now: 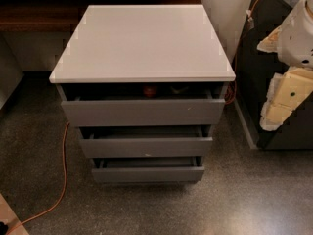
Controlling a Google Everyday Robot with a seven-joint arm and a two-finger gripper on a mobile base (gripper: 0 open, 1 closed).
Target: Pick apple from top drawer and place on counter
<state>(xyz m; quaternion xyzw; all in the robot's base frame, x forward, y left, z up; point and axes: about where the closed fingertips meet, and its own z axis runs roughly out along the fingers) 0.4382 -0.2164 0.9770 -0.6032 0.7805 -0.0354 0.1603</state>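
The apple point(150, 90) is small and red. It lies in the dark inside of the top drawer point(142, 111), just under the counter's front edge, and only partly shows. The top drawer is pulled out a little. The counter point(142, 43) is the glossy white top of the grey cabinet, and nothing stands on it. My gripper point(282, 102), white and cream, hangs at the right edge of the camera view. It is well to the right of the cabinet, higher than the top drawer, and touches nothing.
Two shallower lower drawers point(145, 147) are also slightly open. An orange cable point(62, 170) runs over the speckled floor to the left of the cabinet. A dark wooden shelf point(34, 16) is at the back left. A dark cabinet point(259, 58) stands on the right behind my arm.
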